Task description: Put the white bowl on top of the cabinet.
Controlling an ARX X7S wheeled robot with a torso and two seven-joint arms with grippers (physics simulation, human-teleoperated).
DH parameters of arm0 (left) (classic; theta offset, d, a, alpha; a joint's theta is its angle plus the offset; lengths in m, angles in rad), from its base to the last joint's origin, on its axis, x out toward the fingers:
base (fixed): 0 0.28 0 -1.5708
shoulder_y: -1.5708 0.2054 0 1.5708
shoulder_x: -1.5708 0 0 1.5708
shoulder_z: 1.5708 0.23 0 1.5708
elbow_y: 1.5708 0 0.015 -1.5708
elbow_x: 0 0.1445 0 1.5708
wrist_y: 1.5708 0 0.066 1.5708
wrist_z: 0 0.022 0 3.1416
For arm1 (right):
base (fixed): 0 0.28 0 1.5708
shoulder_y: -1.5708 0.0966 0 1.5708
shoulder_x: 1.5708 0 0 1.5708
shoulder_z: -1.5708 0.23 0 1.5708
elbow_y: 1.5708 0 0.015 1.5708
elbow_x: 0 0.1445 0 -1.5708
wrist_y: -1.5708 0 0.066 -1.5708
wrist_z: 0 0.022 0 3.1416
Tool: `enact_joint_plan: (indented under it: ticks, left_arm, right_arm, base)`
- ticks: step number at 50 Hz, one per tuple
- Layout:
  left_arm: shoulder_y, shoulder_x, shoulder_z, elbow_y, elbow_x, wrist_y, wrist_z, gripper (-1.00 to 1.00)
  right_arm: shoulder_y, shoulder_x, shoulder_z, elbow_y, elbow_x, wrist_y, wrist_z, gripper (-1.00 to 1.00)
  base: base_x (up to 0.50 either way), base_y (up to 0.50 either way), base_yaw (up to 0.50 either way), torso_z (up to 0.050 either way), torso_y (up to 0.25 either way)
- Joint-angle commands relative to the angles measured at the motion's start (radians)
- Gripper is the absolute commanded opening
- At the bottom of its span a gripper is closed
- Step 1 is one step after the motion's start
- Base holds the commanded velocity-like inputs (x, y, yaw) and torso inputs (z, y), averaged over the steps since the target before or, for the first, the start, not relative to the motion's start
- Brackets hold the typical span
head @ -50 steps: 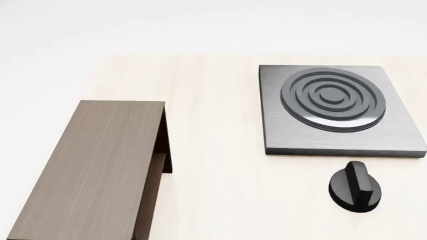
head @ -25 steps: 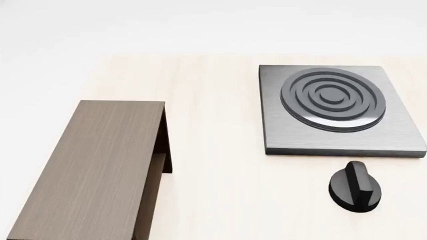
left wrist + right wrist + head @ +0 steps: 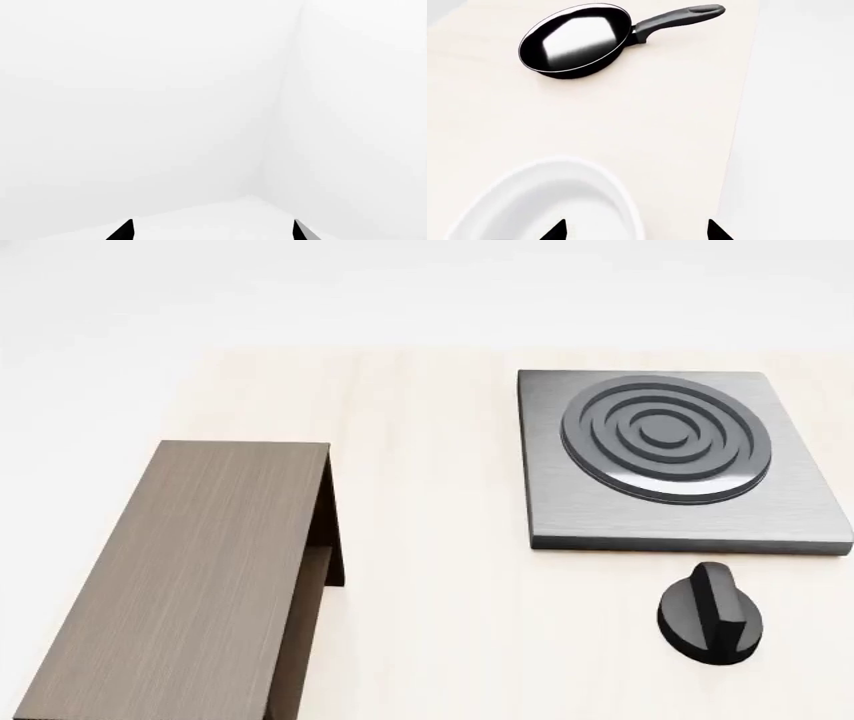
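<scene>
The white bowl (image 3: 544, 200) shows only in the right wrist view, resting on the pale table (image 3: 660, 130) close under the camera. My right gripper (image 3: 635, 234) is open. One dark fingertip (image 3: 554, 233) is over the bowl's inside and the other is over the table, so the bowl's rim lies between them. The dark brown cabinet (image 3: 174, 580) stands at the left of the head view, its flat top bare. My left gripper (image 3: 212, 233) is open, with only white wall and floor in front of it. Neither gripper shows in the head view.
A black frying pan (image 3: 577, 40) lies on the table beyond the bowl, its handle pointing toward the table's edge (image 3: 740, 125). In the head view a grey square stove plate (image 3: 667, 455) sits at the back right, with a black knob (image 3: 714, 612) in front of it.
</scene>
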Motion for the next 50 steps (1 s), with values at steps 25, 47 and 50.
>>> enact_joint_plan:
  ticks: [25, 47, 50]
  left_arm:
    - [0.0, -0.009, 0.004, 0.009, -0.01, -0.011, -0.013, 1.0]
    - [0.001, -0.013, 0.011, 0.015, -0.014, -0.016, -0.02, 1.0]
    - [0.002, -0.012, 0.015, 0.006, -0.012, -0.007, -0.016, 1.0]
  right_arm:
    - [0.011, -0.01, 0.022, 0.198, -0.009, -0.125, 0.005, 1.0]
    - [0.018, -0.006, 0.035, 0.282, -0.008, -0.17, 0.005, 1.0]
    - [0.017, -0.004, 0.042, 0.31, -0.008, -0.185, 0.003, 1.0]
  base:
    - [0.0, 0.0, 0.0, 0.0, 0.0]
    - [0.0, 0.0, 0.0, 0.0, 0.0]
    - [0.0, 0.0, 0.0, 0.0, 0.0]
